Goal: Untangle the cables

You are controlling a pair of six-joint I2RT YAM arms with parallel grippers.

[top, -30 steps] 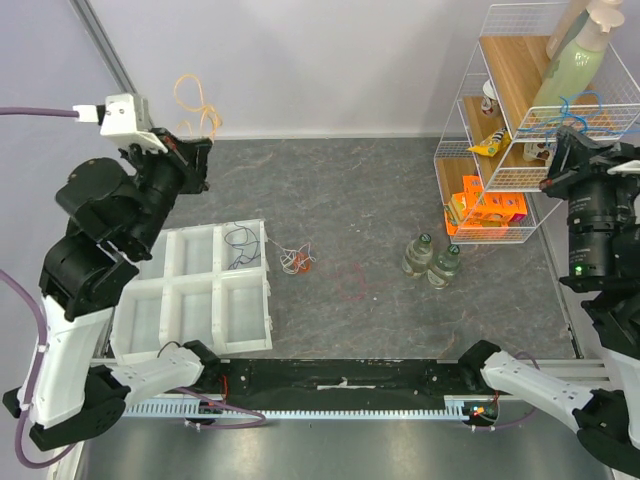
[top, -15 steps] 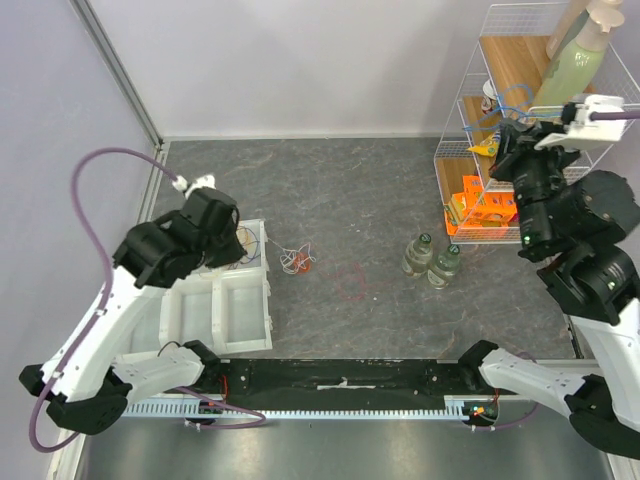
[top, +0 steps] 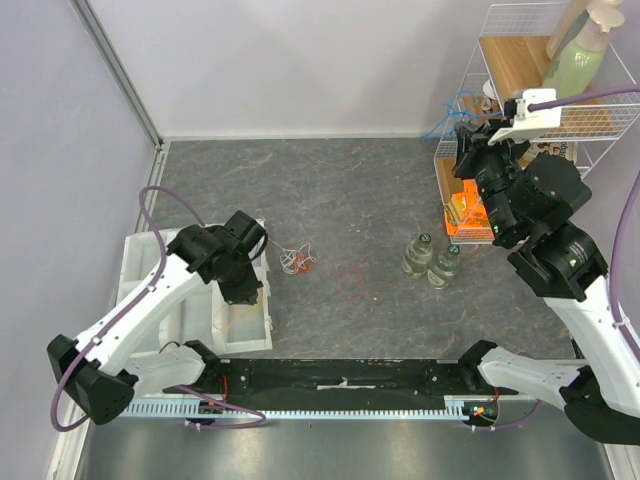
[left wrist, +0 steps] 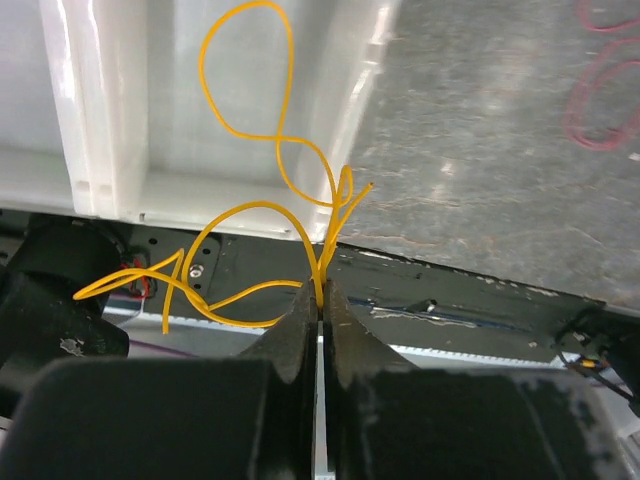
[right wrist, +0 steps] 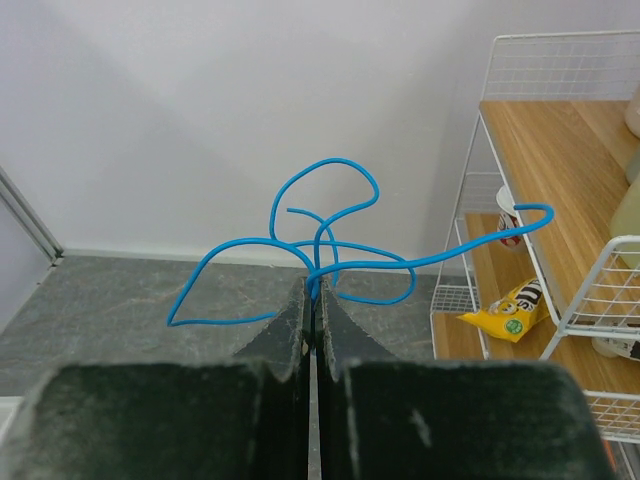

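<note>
Left arm: the left gripper (top: pixel 247 292) is angled down over the near right corner of the white compartment tray (top: pixel 132 262). In the left wrist view its fingers (left wrist: pixel 300 325) are pressed together on a thin yellow cable (left wrist: pixel 248 204). The wire rises from the fingertips and spreads into several loose loops. The upper loop hangs over a tray compartment and the lower loops over the dark strip at the near edge of the worktop (top: pixel 380 200). From above, the yellow cable shows faintly over the tray's near right compartment.

Right arm: the right gripper (top: pixel 462 138) is raised beside the white wire rack (top: pixel 470 85) at the far right. The right wrist view shows its fingers (right wrist: pixel 290 320) closed on a blue cable (right wrist: pixel 338 161). The wire fans out in loops above the fingertips, and one long end reaches toward the rack's shelves. It is clear of the worktop. From above, the blue cable (top: pixel 447 118) stands out just left of the rack.

Rest of the cables: a small red-orange and white tangle (top: pixel 297 260) lies on the worktop just right of the tray. A faint reddish loop (top: pixel 352 283) lies further right, apart from it.

Two small bottles (top: pixel 432 260) stand together on the worktop in front of the rack. A yellow packet (right wrist: pixel 505 305) sits on a rack shelf.
</note>
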